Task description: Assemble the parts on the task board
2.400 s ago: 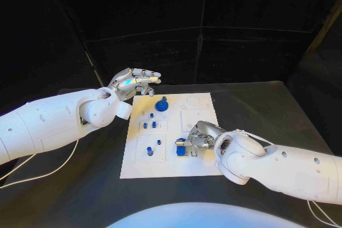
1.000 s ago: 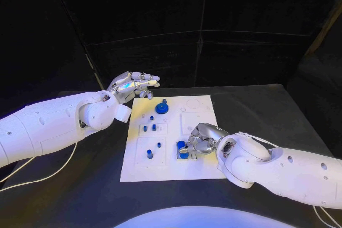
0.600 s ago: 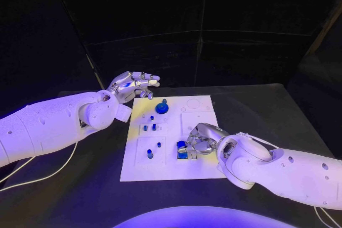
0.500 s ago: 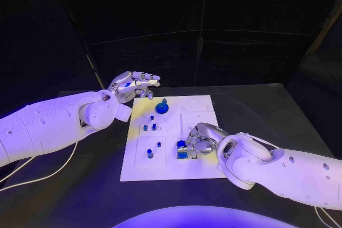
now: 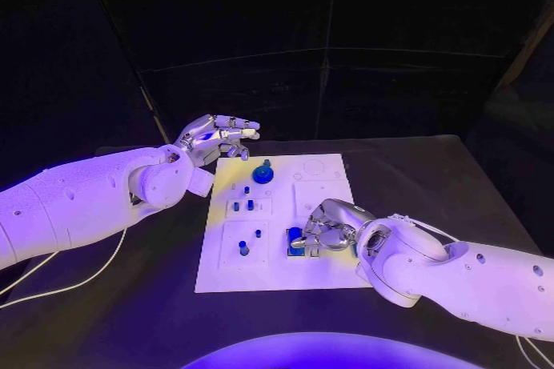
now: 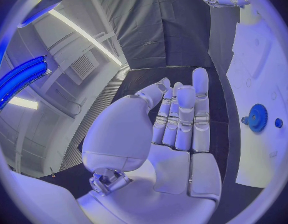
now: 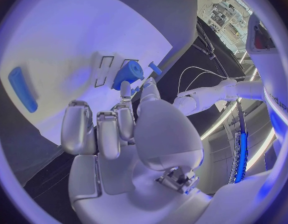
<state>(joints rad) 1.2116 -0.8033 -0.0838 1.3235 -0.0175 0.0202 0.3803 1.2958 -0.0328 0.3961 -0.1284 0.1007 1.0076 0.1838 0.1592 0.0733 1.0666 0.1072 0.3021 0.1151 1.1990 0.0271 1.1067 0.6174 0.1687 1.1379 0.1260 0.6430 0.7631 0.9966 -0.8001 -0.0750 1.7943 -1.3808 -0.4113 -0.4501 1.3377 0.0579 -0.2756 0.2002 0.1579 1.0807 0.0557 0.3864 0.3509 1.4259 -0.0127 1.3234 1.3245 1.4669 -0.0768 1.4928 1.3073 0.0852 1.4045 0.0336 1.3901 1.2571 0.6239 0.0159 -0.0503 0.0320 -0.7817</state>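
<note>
My right hand [image 5: 327, 229] is held above the task board [image 5: 324, 194], near its front right part, with my fingers [image 7: 122, 115] curled in around a blue part [image 5: 295, 234] at the board's near middle. From my right wrist I see that round blue part [image 7: 127, 73] just past my fingertips, but I cannot tell whether I really grip it or only touch it. A long blue peg [image 7: 22, 88] lies flat on the white plate, well apart from my fingers. My left hand [image 5: 217, 135] hangs above the table [image 5: 415, 169] just off the board's far left corner, holding nothing, its fingers [image 6: 184, 115] partly curled, side by side and a little apart. Near it on the far end of the board sits a blue gear [image 5: 263, 174], which my left wrist also sees [image 6: 256, 117], with a small blue dot of a part [image 6: 278, 122] just beside it. Further small blue parts [image 5: 242, 206] stand in the board's left column, between the gear and the near edge.
</note>
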